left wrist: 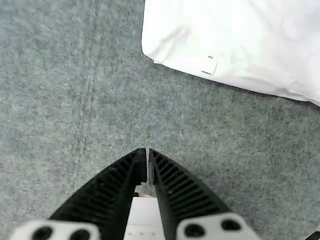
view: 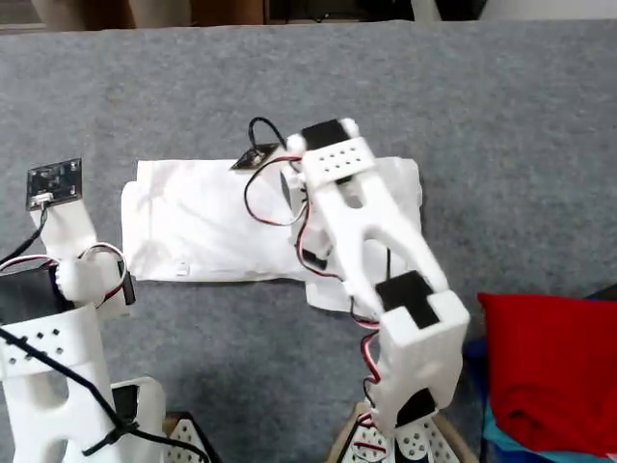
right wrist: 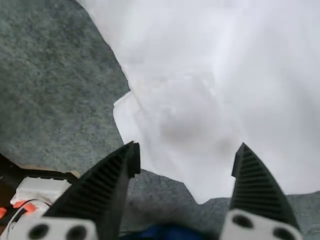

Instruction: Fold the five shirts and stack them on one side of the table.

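A white shirt (view: 207, 222) lies partly folded in the middle of the grey table, as a flat rectangle with loose cloth at its right end. My right arm (view: 352, 207) stretches over that right end. In its wrist view the right gripper (right wrist: 187, 152) hangs open above the white shirt (right wrist: 210, 75), close to a folded edge, with nothing between its fingers. My left arm (view: 58, 289) stands at the left of the shirt. The left gripper (left wrist: 148, 152) is shut and empty over bare carpet, a short way from the corner of the white shirt (left wrist: 235, 40).
A folded red shirt (view: 549, 367) rests on a blue-green one (view: 501, 434) at the table's near right edge. Grey carpet (view: 482, 116) covers the table, with free room behind and to the left of the white shirt.
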`<act>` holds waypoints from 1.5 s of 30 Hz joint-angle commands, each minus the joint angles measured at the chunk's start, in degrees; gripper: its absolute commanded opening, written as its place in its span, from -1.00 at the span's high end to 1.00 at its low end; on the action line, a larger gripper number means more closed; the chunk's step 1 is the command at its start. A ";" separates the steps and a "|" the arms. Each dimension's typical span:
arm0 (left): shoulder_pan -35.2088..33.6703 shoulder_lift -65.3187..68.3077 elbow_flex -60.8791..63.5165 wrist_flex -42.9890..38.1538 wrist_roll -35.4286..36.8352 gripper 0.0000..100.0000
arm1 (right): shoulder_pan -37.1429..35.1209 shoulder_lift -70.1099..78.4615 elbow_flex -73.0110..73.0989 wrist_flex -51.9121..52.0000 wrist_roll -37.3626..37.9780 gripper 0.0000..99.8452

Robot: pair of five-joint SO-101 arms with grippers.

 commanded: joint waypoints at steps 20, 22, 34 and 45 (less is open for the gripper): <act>-0.53 -1.27 -0.09 0.44 -0.53 0.93 | 4.00 11.03 -14.55 2.90 -2.99 0.99; -0.53 -1.27 -0.09 0.44 -0.53 0.93 | 4.62 10.86 -16.40 4.40 -2.99 0.99; -0.62 -1.27 -0.09 0.44 -0.53 0.93 | 2.33 -9.63 -3.56 4.40 -2.55 0.98; -0.62 -1.27 -0.09 0.44 -0.53 0.93 | 0.92 -17.89 14.81 2.55 -2.37 0.65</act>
